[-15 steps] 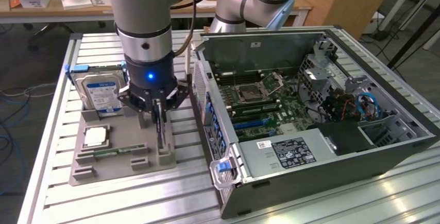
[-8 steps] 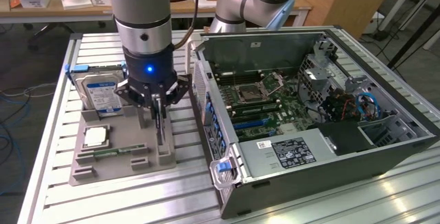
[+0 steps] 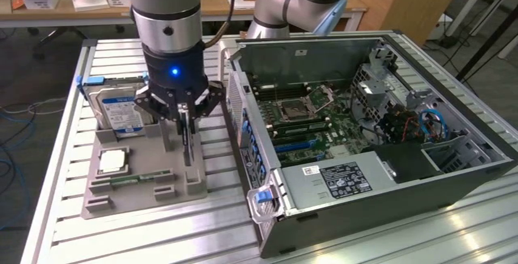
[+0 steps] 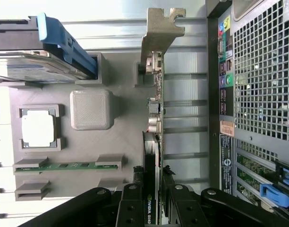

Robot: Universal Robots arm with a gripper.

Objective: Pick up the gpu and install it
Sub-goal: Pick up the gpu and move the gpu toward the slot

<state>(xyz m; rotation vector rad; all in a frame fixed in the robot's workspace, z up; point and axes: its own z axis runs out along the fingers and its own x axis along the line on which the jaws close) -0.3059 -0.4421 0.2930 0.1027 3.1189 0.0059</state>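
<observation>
Both fingers (image 4: pixel 131 205) of my pincer (image 3: pixel 185 118) clasp the top edge of the gpu (image 3: pixel 188 148), which hangs above the grey holder (image 3: pixel 130 197), centre-left of the exterior view, beside the open computer case (image 3: pixel 364 124).

Here's the slatted aluminium worktop (image 3: pixel 162 233), and on it a flat grey plastic holder (image 3: pixel 133 194). A silver hard drive with a blue-white label (image 3: pixel 117 112) stands on edge at its far end. A square silver processor chip (image 3: pixel 113 161) lies flat in its recess, with a narrow green memory stick (image 3: pixel 130 179) slotted just beside it. On the exterior view's right lies an open black computer tower (image 3: pixel 364 218), its green motherboard (image 3: pixel 307 118) exposed and a silver power supply box with a black label (image 3: pixel 340 176) near the front. Behind everything stands a wooden desk (image 3: pixel 81 12).
</observation>
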